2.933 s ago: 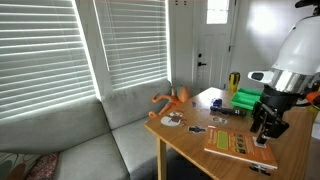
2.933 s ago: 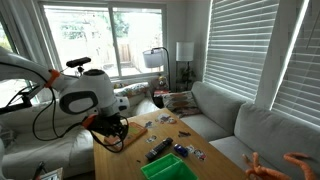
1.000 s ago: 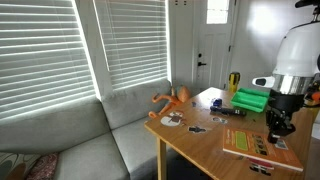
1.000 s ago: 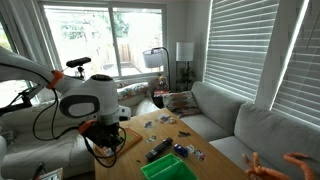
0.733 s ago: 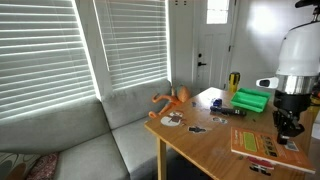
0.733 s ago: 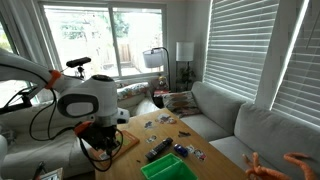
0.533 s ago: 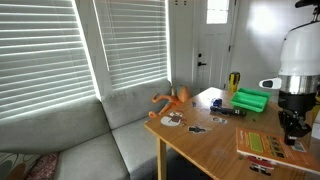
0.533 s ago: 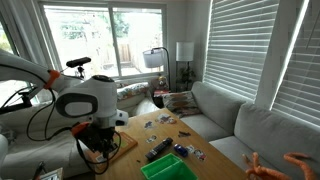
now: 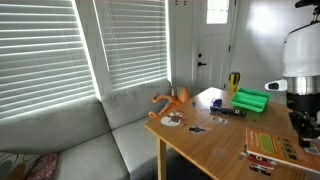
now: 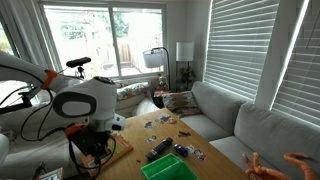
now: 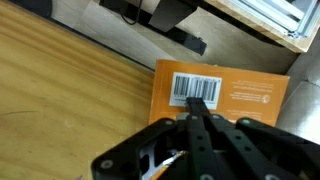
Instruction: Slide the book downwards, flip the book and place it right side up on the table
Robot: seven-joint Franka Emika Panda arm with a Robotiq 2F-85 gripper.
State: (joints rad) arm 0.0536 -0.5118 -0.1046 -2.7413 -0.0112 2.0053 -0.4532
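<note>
The book [image 11: 235, 95] lies flat with its orange cover and a white barcode facing up, at the edge of the light wooden table [image 11: 70, 90]. My gripper [image 11: 198, 101] is shut, and its joined fingertips press down on the barcode. In an exterior view the book [image 9: 268, 145] sits at the table's [image 9: 200, 150] near right corner, under the gripper [image 9: 303, 128]. The book overhangs the edge.
A bright green ridged plastic object [image 9: 250, 100] stands behind the book. A black remote [image 10: 158, 150] and small cards [image 9: 195, 128] lie mid-table, with an orange toy [image 9: 170, 98] at the far corner. A grey couch [image 9: 100, 140] runs along the table's side.
The shut gripper has moved towards the table's near edge, and the book has slid along under it. Nothing else on the table has shifted.
</note>
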